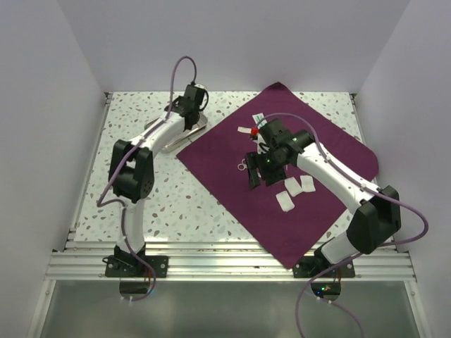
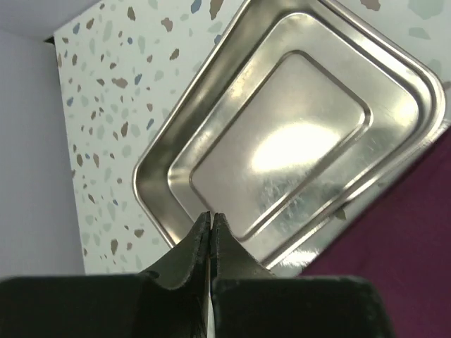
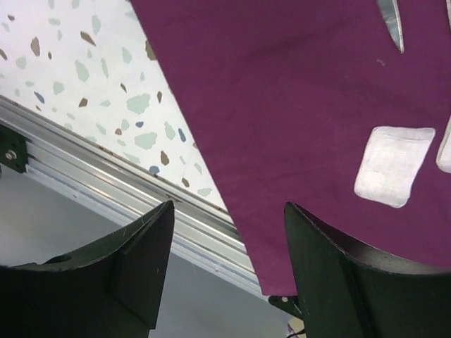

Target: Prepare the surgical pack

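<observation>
The plum-purple cloth (image 1: 282, 176) lies flat as a diamond on the right of the table. The steel tray (image 1: 192, 132) sits at its upper left corner, mostly hidden under my left arm. In the left wrist view the tray (image 2: 282, 141) is empty and lies beside the cloth edge (image 2: 412, 246). My left gripper (image 1: 187, 113) (image 2: 211, 215) is shut and empty well above the tray. My right gripper (image 1: 252, 177) (image 3: 229, 211) is open and empty above the cloth. Three white gauze pads (image 1: 292, 187) (image 3: 393, 165) lie to its right. Silver scissors (image 1: 243, 167) lie beside it.
Small packets (image 1: 248, 132) lie on the cloth behind the right gripper. The speckled table (image 1: 141, 197) ends at an aluminium rail (image 1: 232, 264) (image 3: 106, 179) at the front. White walls stand close on the left, back and right.
</observation>
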Robot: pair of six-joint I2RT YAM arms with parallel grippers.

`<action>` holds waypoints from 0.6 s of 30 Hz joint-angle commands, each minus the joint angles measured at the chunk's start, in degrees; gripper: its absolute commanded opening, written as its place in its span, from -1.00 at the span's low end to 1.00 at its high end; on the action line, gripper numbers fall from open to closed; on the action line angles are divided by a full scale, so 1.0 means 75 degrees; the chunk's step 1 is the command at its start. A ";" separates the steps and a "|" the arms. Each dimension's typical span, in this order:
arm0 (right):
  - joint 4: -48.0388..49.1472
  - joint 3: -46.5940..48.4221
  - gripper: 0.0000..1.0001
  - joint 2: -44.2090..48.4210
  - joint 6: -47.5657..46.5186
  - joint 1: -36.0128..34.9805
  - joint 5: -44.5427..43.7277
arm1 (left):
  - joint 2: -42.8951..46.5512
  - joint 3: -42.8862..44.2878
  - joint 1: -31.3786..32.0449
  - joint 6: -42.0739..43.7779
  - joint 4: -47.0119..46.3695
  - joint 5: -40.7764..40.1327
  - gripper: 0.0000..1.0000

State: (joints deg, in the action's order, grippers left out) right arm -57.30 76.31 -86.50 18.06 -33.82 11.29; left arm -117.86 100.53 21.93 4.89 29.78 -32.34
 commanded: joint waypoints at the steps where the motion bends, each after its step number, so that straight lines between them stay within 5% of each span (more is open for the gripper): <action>1: -0.0364 0.0384 0.35 -0.0173 -0.0265 0.0501 0.0298 | -0.0795 0.0774 -0.0018 0.1469 -0.1111 -0.1102 -1.00; 13: -0.0095 0.0641 0.35 -0.0876 0.0005 0.0924 0.0452 | -0.2051 0.1924 -0.0510 0.0802 -0.0584 -0.0259 -1.00; 18: -0.0013 0.1308 0.35 -0.1415 0.0251 0.1122 0.0358 | -0.1957 0.1667 -0.0569 0.0568 -0.0514 0.0210 -0.72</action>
State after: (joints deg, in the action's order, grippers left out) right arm -57.89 81.28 -95.22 18.48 -26.59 13.17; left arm -133.62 112.40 18.00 10.96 26.83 -33.50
